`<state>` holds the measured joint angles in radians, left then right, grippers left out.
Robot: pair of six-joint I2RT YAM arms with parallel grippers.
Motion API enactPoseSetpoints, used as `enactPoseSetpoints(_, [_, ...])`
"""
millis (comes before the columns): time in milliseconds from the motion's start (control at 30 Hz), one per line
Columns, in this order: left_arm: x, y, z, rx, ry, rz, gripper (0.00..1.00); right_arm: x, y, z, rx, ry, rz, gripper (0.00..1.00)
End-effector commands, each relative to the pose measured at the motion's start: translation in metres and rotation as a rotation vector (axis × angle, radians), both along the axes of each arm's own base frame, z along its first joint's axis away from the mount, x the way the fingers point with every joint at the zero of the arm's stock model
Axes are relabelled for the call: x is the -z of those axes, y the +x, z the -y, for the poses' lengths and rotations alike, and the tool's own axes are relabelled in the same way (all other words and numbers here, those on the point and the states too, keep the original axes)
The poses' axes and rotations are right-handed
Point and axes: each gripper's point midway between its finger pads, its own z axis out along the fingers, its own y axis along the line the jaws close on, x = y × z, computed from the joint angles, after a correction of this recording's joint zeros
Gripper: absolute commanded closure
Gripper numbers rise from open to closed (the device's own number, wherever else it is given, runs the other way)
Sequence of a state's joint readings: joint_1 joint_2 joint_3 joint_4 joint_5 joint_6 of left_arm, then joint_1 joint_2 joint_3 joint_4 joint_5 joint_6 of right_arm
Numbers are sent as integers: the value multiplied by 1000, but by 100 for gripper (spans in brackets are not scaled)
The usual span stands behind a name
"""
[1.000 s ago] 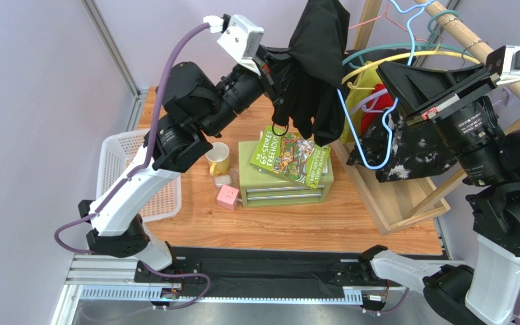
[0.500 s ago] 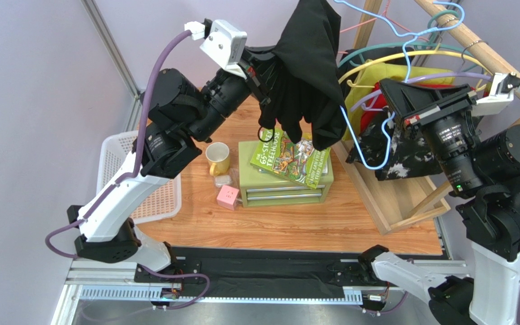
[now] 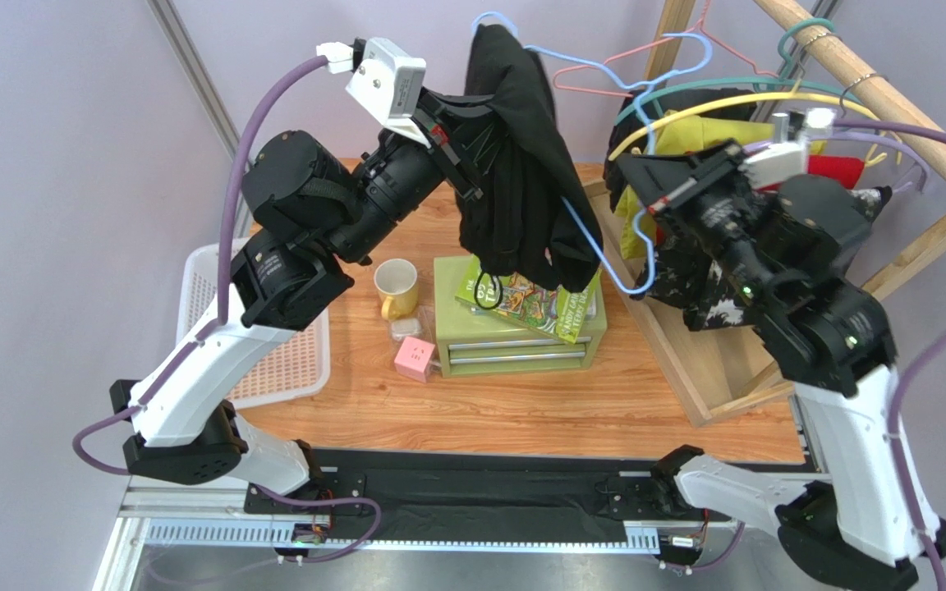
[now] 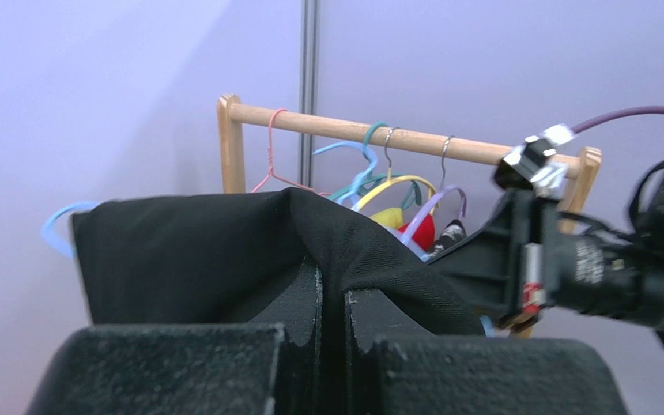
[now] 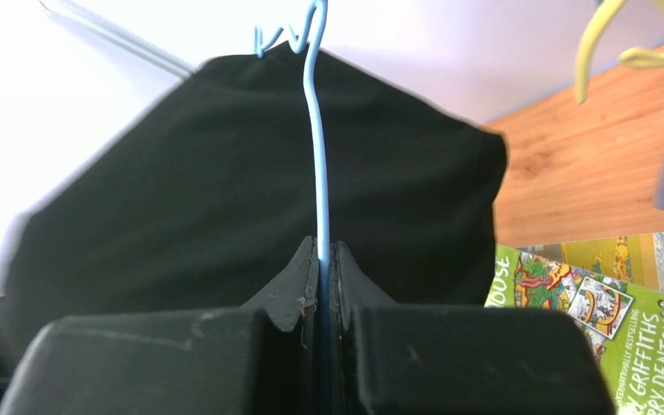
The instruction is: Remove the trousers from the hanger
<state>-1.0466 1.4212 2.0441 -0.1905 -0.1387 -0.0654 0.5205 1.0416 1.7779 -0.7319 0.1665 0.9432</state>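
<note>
We are holding the black trousers (image 3: 518,148) aloft at twelve o'clock above the desk (image 3: 540,406), left jaws clamped on their cloth, right jaws pinching the blue hanger (image 5: 318,147); pulling unevenly risks snagging fabric on its hook.

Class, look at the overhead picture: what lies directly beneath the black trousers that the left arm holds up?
Beneath the black trousers sits a green drawer box with a green picture book on top. The hanging cloth covers the book's upper part, so its full cover cannot be seen.
</note>
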Motion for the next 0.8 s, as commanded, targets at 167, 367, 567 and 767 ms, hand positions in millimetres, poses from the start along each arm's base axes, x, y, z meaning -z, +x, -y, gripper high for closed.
enactPoseSetpoints(167, [-66,-32,-35,53,-163,100,100,35,15,-40,-59,-185,22,100])
enactPoseSetpoints(367, [-73,-34,-50,11,-133,122,100,25,14,-29,-2,-229,67,100])
enactPoseSetpoints(567, [-49,-31,-42,13,-30,104,100,-36,-11,-24,-56,-134,197,100])
enactPoseSetpoints(767, [-15,-14,-9,30,42,29,100,-99,-55,-26,-209,19,282,100])
